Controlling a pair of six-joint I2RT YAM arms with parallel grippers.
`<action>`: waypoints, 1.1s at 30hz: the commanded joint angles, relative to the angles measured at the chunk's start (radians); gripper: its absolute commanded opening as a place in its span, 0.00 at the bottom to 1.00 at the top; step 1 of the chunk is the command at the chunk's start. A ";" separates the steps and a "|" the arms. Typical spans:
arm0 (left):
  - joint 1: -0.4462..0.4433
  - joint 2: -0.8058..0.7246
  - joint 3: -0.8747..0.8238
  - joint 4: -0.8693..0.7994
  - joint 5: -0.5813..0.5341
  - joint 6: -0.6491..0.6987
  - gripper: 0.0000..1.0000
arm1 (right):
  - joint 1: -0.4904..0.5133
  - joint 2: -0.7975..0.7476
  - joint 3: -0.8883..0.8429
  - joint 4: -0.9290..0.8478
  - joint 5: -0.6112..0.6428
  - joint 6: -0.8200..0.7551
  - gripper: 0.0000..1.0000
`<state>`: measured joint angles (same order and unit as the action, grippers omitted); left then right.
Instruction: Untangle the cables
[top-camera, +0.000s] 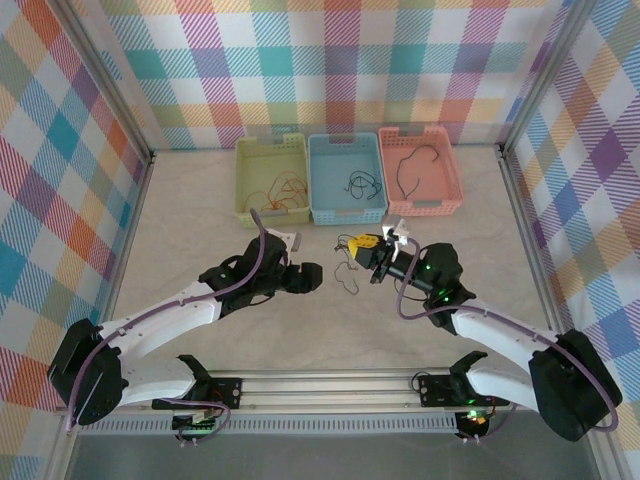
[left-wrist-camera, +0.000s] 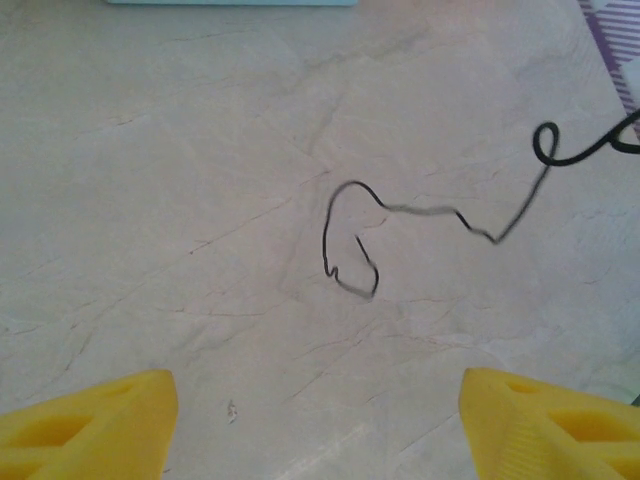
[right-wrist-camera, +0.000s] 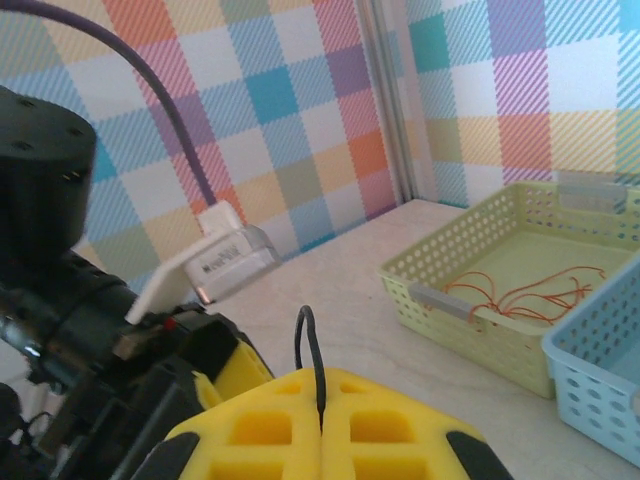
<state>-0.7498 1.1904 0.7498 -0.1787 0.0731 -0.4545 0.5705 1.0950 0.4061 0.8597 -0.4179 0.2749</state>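
A thin black cable (top-camera: 347, 276) hangs from my right gripper (top-camera: 362, 244), its lower end curled on the table. In the right wrist view the yellow fingers (right-wrist-camera: 390, 425) are pressed together on this cable (right-wrist-camera: 316, 360), and a small loop pokes out above them. My left gripper (top-camera: 311, 278) sits just left of the curled end, open. Its wrist view has the yellow fingertips (left-wrist-camera: 95, 420) wide apart with nothing between them, and the cable (left-wrist-camera: 350, 240) lies on the table ahead, rising to the upper right. Other cables lie in the baskets: orange (top-camera: 283, 192), dark (top-camera: 360, 184), black (top-camera: 408, 168).
Three baskets stand in a row at the back: green (top-camera: 246, 178), blue (top-camera: 318, 178) and pink (top-camera: 452, 170). The right wrist view has the green basket (right-wrist-camera: 470, 285), the blue basket's corner (right-wrist-camera: 595, 385) and the left arm's wrist (right-wrist-camera: 70, 300) close by. Checked walls enclose the table.
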 joint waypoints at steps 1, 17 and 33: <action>0.005 -0.007 -0.021 0.044 0.037 0.021 0.74 | 0.005 -0.032 0.038 0.019 -0.054 0.106 0.00; 0.004 -0.048 -0.071 0.141 0.091 0.014 0.74 | 0.007 -0.087 0.247 -0.086 -0.085 0.419 0.00; -0.010 -0.122 -0.104 0.193 0.121 0.030 0.76 | 0.054 -0.024 0.379 -0.133 -0.111 0.527 0.00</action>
<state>-0.7521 1.1069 0.6678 -0.0448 0.1673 -0.4492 0.6109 1.0592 0.7483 0.7147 -0.5175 0.7650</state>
